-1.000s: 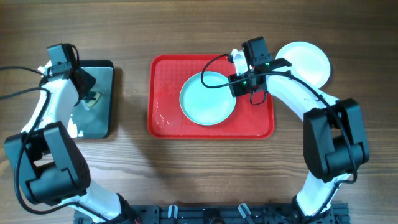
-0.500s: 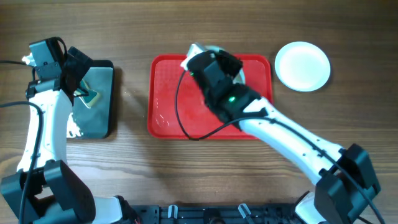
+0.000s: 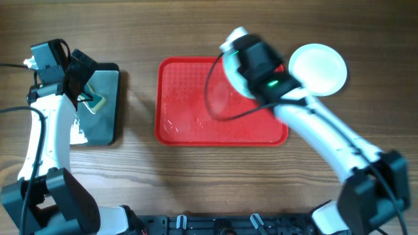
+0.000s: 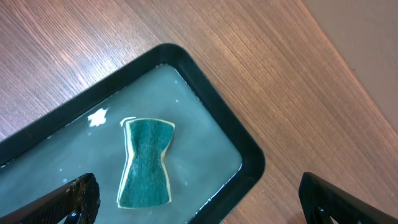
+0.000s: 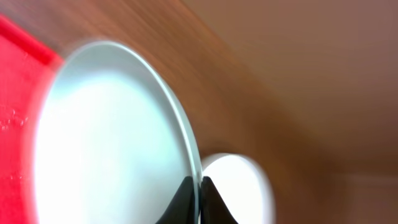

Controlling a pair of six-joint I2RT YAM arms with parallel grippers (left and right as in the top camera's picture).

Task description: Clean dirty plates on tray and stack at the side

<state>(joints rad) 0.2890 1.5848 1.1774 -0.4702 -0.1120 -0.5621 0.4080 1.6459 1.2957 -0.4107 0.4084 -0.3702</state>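
The red tray (image 3: 196,104) lies mid-table with no plate on it; its edge also shows in the right wrist view (image 5: 12,93). My right gripper (image 3: 253,65) is raised over the tray's far right corner. It is shut on the rim of a pale turquoise plate (image 3: 229,73), held tilted on edge (image 5: 106,137) between the jaws (image 5: 199,194). A white plate (image 3: 318,68) lies on the table right of the tray and shows behind the jaws (image 5: 239,186). A second turquoise plate is not in view. My left gripper (image 4: 199,205) is open above the black tray.
A narrow black tray (image 3: 108,124) with water stands at the left (image 4: 205,93). A green sponge (image 4: 146,165) lies in it (image 3: 96,102). Bare wooden table surrounds both trays.
My right gripper has lifted the turquoise plate off the red tray and swung it right toward the white plate. The left arm rose and opened its gripper earlier, then stayed still.
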